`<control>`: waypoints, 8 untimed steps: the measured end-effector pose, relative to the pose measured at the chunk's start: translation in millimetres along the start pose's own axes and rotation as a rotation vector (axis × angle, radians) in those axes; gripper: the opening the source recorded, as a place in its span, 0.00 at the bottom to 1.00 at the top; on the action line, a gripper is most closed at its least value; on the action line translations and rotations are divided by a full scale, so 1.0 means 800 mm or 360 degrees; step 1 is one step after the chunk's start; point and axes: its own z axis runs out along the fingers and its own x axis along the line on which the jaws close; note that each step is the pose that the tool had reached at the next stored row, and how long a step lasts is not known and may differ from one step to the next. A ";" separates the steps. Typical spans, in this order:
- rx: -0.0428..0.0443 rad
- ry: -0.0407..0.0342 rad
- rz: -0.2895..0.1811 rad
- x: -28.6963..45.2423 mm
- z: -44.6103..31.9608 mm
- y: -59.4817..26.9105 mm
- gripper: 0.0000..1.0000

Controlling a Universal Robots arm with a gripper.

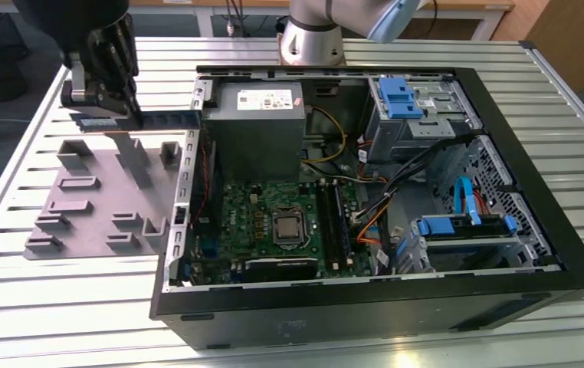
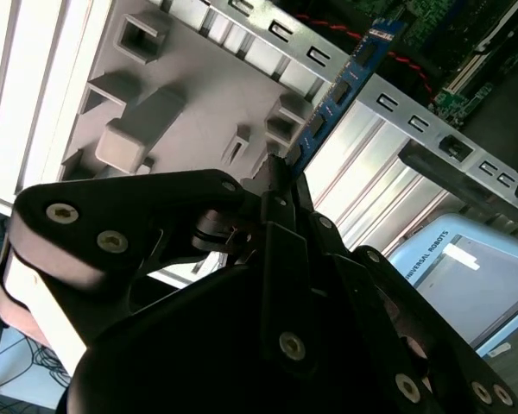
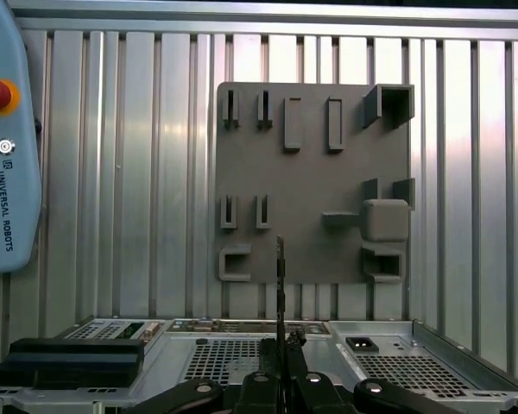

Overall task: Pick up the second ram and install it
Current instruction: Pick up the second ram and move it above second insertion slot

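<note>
- The gripper [image 1: 108, 115] hangs high at the exterior view's left, fingers clamped flat on the second ram [image 1: 169, 119], which juts toward the open computer case [image 1: 374, 307].
- The second wrist view shows the stick's blue face with its black chips. The first wrist view shows it edge-on, a thin line before the grey fixture [image 3: 311, 172].
- Everything rests on a slatted metal table [image 1: 67, 307].
- The power supply [image 1: 256, 130] carries a white label, unreadable from here.
- A teach pendant [image 3: 4, 172] with a red button lies on the slats.

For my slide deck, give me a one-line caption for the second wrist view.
Gripper shut on the ram, with the grey fixture and the case beyond it.
</note>
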 end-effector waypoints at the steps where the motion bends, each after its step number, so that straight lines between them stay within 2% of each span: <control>1: 0.0000 0.0000 0.0000 0.0000 0.0000 -0.002 0.14; 8: 0.0000 0.0000 0.0000 0.0000 -0.0002 -0.011 0.14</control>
